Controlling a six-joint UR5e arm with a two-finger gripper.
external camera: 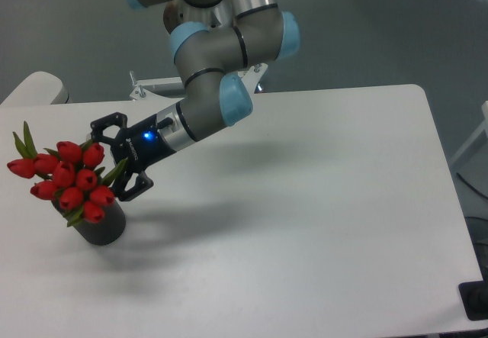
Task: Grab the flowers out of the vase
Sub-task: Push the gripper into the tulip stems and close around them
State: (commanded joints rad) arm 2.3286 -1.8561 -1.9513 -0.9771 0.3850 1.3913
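A tight bunch of red tulip buds [70, 179] is seated in a dark grey matte cylindrical vase [101, 227] at the white bench's [320, 223] nine o'clock edge. The black two-finger gripper [113, 159] is spread wide, empty, at the bunch's three o'clock side.

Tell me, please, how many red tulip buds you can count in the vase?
10 buds in the flowers, one tight bunch in the vase at the table's left; others may be hidden.
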